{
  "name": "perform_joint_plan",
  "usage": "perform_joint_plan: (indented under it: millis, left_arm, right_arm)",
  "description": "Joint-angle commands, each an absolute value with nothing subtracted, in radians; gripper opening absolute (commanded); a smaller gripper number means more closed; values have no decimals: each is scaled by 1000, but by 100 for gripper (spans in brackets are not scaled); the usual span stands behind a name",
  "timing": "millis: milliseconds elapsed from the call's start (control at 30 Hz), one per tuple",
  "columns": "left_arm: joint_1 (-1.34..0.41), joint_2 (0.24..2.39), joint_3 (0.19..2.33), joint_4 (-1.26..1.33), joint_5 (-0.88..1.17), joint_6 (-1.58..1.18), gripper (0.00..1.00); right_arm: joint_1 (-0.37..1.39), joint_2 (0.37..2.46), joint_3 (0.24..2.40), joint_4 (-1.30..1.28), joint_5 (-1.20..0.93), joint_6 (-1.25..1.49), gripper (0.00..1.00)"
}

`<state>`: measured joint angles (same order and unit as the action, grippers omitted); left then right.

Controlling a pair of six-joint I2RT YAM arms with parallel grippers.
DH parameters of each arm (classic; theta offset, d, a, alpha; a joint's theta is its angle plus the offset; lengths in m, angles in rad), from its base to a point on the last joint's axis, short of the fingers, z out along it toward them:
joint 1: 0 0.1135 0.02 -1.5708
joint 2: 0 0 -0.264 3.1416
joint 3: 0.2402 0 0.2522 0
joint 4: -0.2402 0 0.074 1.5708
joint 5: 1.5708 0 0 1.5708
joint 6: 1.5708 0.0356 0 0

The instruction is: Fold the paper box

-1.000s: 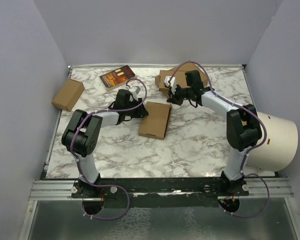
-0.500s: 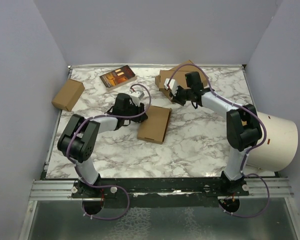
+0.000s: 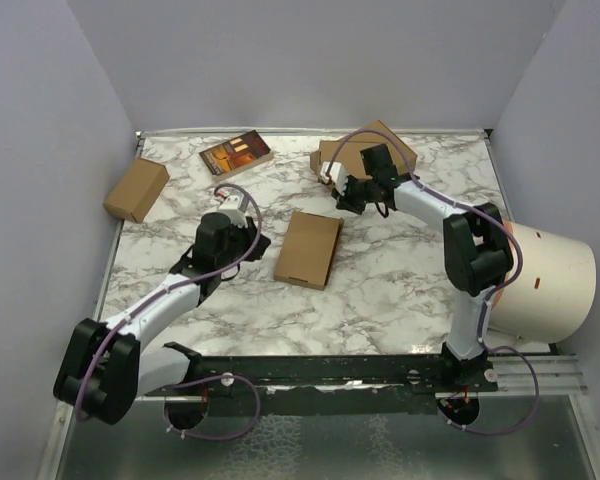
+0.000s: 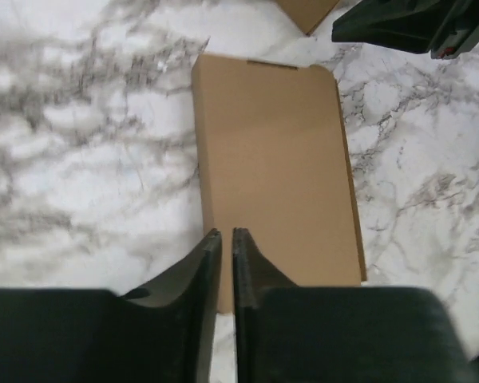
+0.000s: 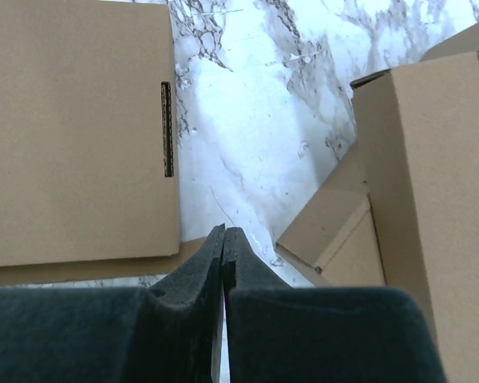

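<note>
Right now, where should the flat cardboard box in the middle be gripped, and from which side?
Probably the near short edge of the box, coming in low from the left gripper side: it lies flat and thin, so only an edge offers a pinch.

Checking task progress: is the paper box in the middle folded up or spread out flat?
Folded up: the paper box lies as one closed, thin rectangle on the marble table, no flaps spread out.

My two arms (image 3: 160, 300) are white tubes linked by chunky black joints (image 3: 483, 250), purple cables (image 3: 365, 133) looping along each, ending in matte black wedge-shaped fingers (image 4: 199, 279).
</note>
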<state>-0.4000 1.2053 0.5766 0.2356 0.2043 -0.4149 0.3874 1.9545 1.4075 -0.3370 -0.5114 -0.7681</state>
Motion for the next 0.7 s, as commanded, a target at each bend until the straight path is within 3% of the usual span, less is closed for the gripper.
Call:
perform_joint_plan:
  millis: [0,233,467,667]
  left_arm:
    - [-397,1068,452,65,168,-689,6]
    - [-452,988,312,36,259,-805,2]
    - [-505,1160,333,172,255,-803,2]
    - [-514,1273,441,141,151,-703,5]
  right_arm:
    - [396,2018,1468,-380,-512,-785,1]
    - [396,2044,1476,-394,-511,-799,1]
    - [396,2034,1457,-432,-568,-835,1]
    - [397,2000,1411,-457,-600,-886,1]
